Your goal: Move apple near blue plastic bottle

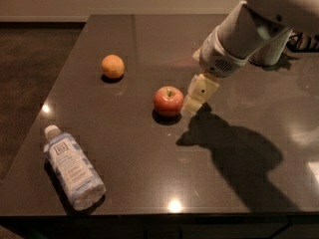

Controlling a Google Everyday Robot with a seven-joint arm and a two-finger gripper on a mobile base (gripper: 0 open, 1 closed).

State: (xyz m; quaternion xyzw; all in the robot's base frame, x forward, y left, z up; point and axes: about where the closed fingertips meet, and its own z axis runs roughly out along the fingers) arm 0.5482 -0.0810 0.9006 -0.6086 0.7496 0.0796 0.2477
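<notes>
The red apple (168, 100) sits upright near the middle of the dark table (149, 39). The blue plastic bottle (73, 168) lies on its side at the front left, white cap pointing to the back left. My gripper (198, 95) hangs from the arm at the upper right and is just to the right of the apple, close to it, low over the table. Its cream-coloured fingers (193, 102) point down and left toward the apple. Nothing is held.
A smaller orange fruit (112, 66) sits at the back left of the apple. The table's left edge and front edge are near the bottle. The arm casts a wide shadow over the right front of the table.
</notes>
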